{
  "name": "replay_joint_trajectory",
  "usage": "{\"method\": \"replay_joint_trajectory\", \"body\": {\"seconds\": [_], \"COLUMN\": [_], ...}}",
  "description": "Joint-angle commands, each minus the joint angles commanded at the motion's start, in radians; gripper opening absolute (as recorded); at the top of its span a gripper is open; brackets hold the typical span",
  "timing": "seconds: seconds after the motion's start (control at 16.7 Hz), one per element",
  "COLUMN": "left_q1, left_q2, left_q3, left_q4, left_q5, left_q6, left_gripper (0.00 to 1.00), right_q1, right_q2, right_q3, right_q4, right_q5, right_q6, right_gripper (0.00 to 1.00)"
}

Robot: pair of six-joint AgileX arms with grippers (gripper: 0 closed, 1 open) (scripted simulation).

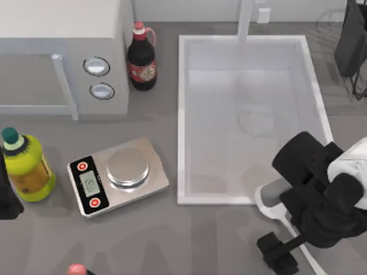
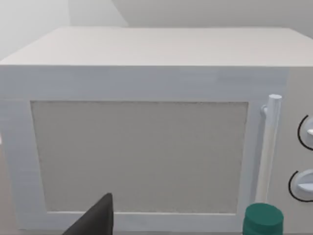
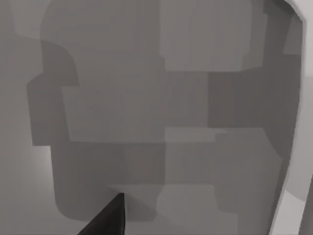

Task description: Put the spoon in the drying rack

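The white spoon (image 1: 269,197) lies on the grey counter just off the sink's near right corner. Its oval bowl shows beside the arm, and its thin handle runs toward the bottom right, partly hidden under my right arm. My right gripper (image 1: 278,253) hangs low over the counter just in front of the spoon's bowl, near the handle. One dark fingertip (image 3: 115,215) shows over bare, shadowed counter in the right wrist view. The drying rack (image 1: 331,22), thin dark wires, sits at the far right corner to the right of the sink. My left gripper (image 1: 6,197) is parked at the left edge.
A large white sink basin (image 1: 182,120) fills the middle right. A microwave (image 1: 63,51) stands far left with a dark soda bottle (image 1: 141,60) beside it. A kitchen scale (image 1: 117,175) and a yellow-green bottle (image 1: 26,169) stand near left. A pink cap (image 1: 76,269) shows at the bottom edge.
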Motion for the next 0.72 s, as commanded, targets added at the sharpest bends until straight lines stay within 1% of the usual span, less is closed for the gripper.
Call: {"method": "replay_joint_trajectory", "body": {"seconds": [0.06,0.72], "left_q1": [0.0,0.0], "left_q2": [0.0,0.0], "left_q3": [0.0,0.0], "left_q4": [0.0,0.0], "left_q5": [0.0,0.0], "left_q6": [0.0,0.0], "left_gripper": [1.0,1.0], "right_q1": [0.0,0.0], "right_q2": [0.0,0.0], "right_q3": [0.0,0.0], "right_q4": [0.0,0.0], "right_q5": [0.0,0.0], "right_q6": [0.0,0.0], "right_gripper": [1.0,0.17]}}
